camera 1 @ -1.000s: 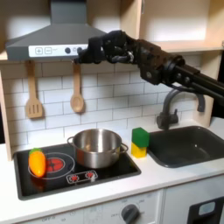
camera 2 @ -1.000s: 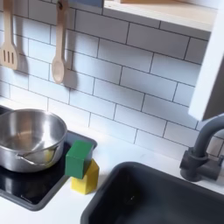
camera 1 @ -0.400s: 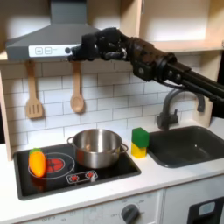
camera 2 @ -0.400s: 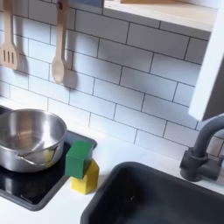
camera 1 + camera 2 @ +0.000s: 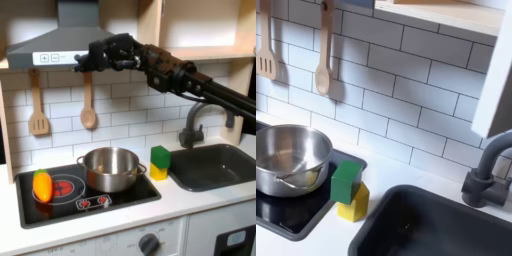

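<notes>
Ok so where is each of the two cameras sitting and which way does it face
First exterior view: in front of the toy kitchen, facing the tiled wall; the arm reaches in from the first exterior view's right, gripper high by the hood.
Second exterior view: closer, angled down between pot and sink; no arm.
Both exterior views share pot, green-and-yellow sponge, wooden spoon, faucet.

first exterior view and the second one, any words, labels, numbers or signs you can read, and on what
No text can be read in either exterior view.
Grey range hood: small button marks on its front panel, too small and blurred to read.
Black stovetop: red control marks near its front edge, blurred, no legible characters.
Silver metal pot, green and yellow sponge and black gripper: no label shows.
</notes>
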`<state>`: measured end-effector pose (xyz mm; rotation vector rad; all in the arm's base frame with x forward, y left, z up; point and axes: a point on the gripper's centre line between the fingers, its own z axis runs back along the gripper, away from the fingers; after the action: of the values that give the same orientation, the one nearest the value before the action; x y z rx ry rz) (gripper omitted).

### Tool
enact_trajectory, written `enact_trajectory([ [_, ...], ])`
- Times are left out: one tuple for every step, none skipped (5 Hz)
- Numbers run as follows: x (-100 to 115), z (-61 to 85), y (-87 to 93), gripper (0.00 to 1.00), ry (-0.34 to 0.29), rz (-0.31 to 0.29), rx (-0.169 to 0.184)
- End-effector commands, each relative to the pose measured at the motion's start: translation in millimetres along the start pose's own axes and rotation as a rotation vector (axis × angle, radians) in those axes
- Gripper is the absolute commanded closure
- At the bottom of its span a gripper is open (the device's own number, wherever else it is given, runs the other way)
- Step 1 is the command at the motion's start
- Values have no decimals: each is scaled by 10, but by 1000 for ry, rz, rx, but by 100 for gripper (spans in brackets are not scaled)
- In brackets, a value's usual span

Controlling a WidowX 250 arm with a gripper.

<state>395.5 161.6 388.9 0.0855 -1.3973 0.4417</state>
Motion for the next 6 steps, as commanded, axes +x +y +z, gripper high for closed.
enact_trajectory([
  [-50,-18,-82,100,17,7,-18],
  [-60,-20,-110,100,20,11,-23],
  [-50,-39,-98,100,19,15,-17],
  [-68,-50,-87,100,24,18,-11],
  [-70,-74,-106,100,27,19,-10],
  [-55,-76,-107,100,26,16,-11],
])
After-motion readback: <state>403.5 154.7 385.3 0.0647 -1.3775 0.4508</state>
